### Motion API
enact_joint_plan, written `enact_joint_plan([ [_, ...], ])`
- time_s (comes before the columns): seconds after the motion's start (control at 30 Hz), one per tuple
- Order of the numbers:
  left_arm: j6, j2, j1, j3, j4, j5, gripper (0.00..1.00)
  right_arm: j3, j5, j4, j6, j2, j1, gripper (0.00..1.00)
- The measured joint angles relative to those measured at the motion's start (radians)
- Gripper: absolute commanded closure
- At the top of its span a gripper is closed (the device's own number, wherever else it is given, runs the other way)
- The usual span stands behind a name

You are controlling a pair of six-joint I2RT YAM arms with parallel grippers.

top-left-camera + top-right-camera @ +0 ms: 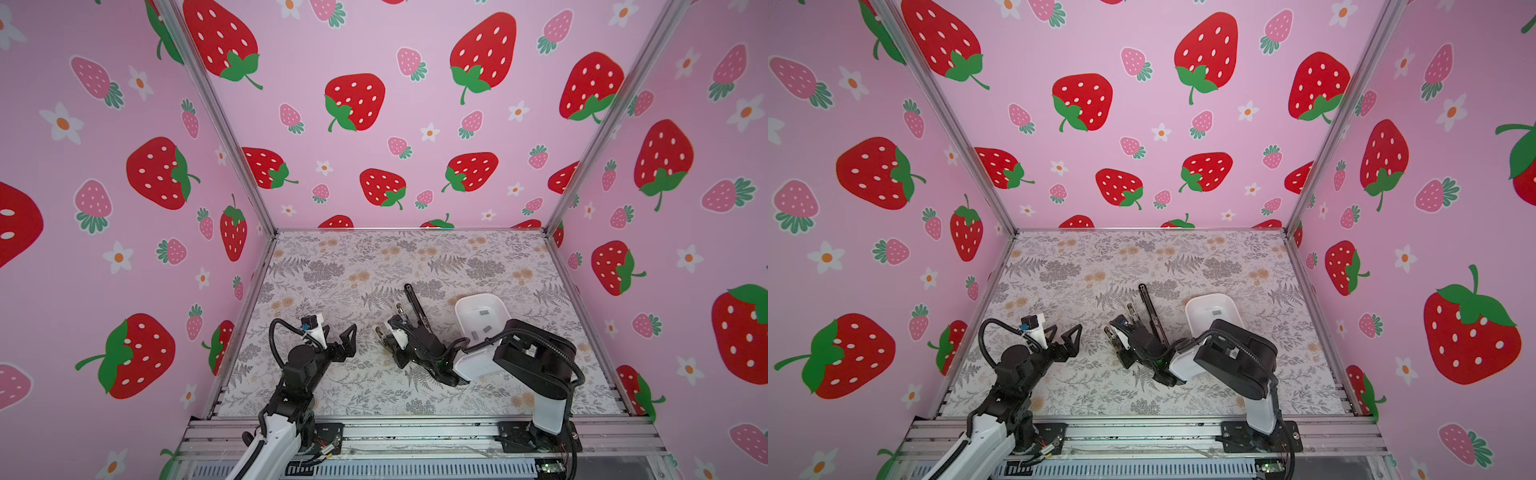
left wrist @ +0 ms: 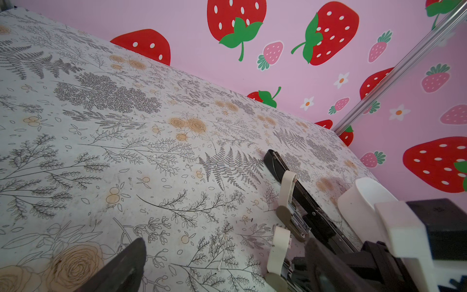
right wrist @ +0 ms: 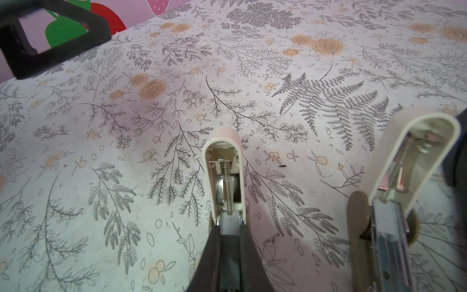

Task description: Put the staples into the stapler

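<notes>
Right gripper (image 3: pixel 230 226) pressed together at 1 open stapler (image 3: pixel 223 161); left gripper (image 1: pixel 337 332) spread, idle. 3 staples (image 1: pixel 484 311) lie in the tray (image 1: pixel 459 312); loading appears unfinished.

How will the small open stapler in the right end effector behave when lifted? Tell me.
The small stapler, pinched across its narrow width by the right end effector, may pivot or slip. Its cream lid is hinged open, so it probably swings.
</notes>
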Motion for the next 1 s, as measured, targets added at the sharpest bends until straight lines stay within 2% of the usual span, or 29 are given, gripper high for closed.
enact_joint_plan([
  [1.0, 0.0, -0.007, -0.004, 0.0, 0.0, -0.01, 0.01, -0.024, -0.011, -0.033, 0.005, -0.021, 0.0, 0.86],
])
